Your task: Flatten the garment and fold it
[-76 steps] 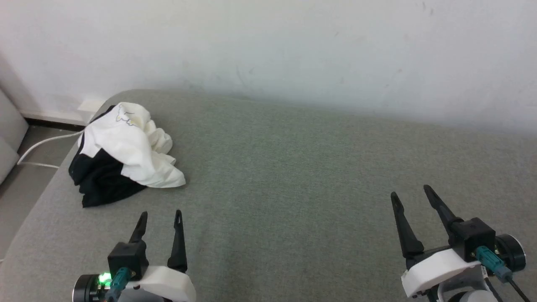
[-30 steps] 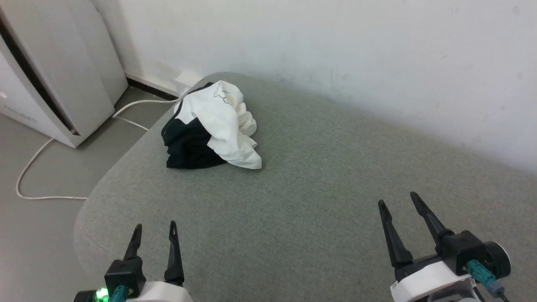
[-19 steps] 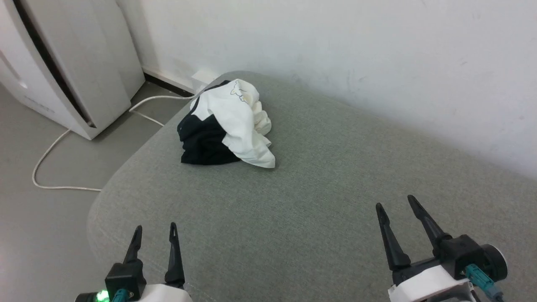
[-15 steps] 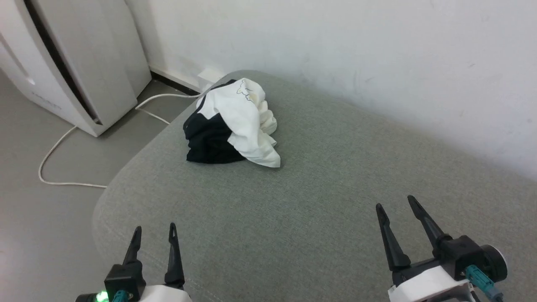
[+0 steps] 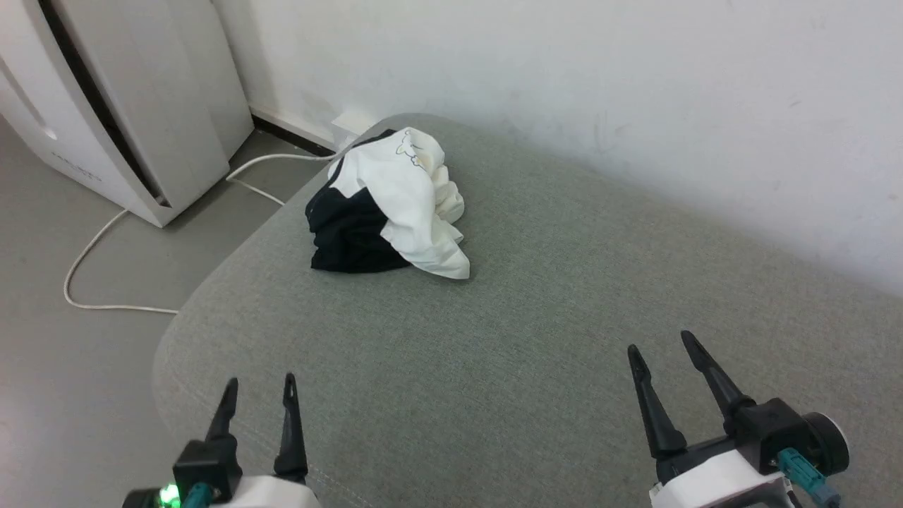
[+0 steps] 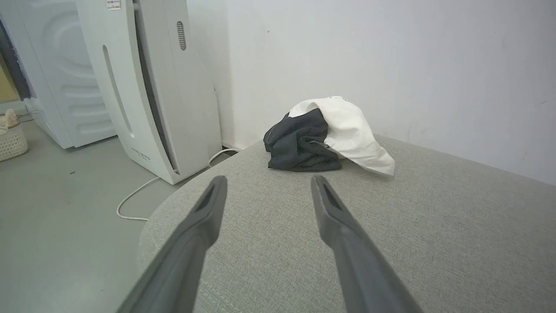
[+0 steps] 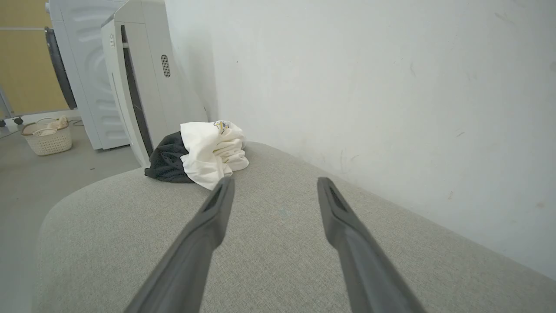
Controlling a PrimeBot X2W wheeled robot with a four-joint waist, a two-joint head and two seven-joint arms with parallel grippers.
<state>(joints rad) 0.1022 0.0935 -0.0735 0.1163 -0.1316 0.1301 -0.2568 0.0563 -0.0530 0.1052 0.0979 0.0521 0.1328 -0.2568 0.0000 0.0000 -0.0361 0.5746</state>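
The garment (image 5: 391, 204) lies crumpled in a heap, cream-white over black, at the far left corner of the grey-green cushioned surface (image 5: 536, 317); a small line print shows on its top. The left wrist view has the garment (image 6: 325, 134) straight ahead, the right wrist view has the garment (image 7: 200, 156) ahead to the left. My left gripper (image 5: 259, 384) hovers open near the front left edge, well short of the heap. My right gripper (image 5: 659, 342) stands open at the lower right, far from the heap. Both are empty.
A white wall (image 5: 564, 85) runs along the back of the surface. A tall white appliance (image 5: 120, 99) stands on the floor at the left, with a white cable (image 5: 106, 240) trailing beside it. A pale basket (image 7: 47, 138) sits farther off on the floor.
The camera has swung left, bringing the appliance, floor and cable into view and the garment nearer the middle. Both grippers stay open and low; the garment has not moved.
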